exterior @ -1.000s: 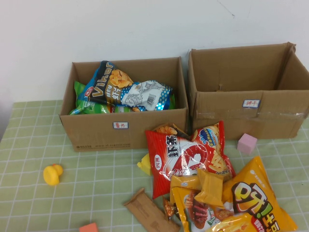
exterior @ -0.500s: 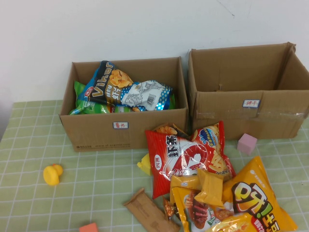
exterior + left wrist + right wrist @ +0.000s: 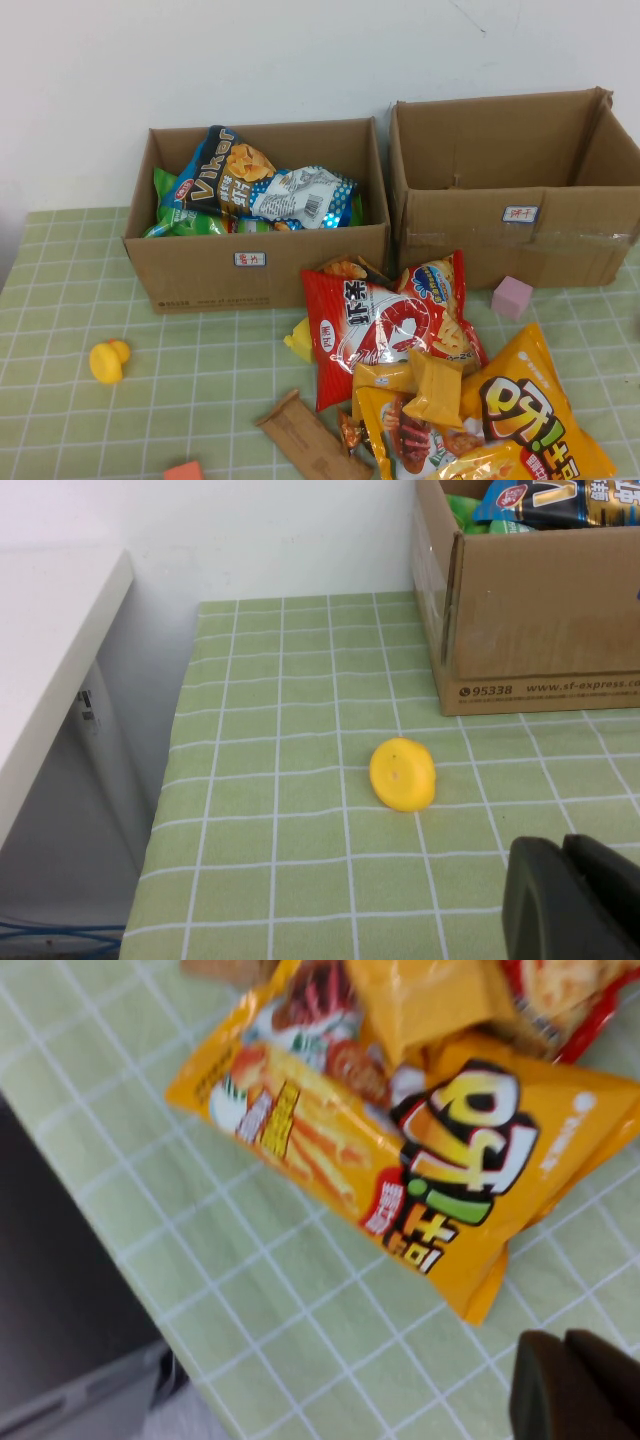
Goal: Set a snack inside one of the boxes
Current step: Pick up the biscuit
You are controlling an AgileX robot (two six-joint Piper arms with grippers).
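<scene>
Two open cardboard boxes stand at the back. The left box holds several snack bags, with a blue Viker bag on top. The right box looks empty inside. A pile of snacks lies in front: a red bag, a large orange bag, small orange packets and a brown packet. Neither gripper shows in the high view. My left gripper is shut and empty above the cloth near a yellow duck. My right gripper is shut and empty beside the large orange bag.
A yellow duck lies at front left, a pink cube sits before the right box, and an orange block is at the front edge. The table's left edge and front edge drop off close by.
</scene>
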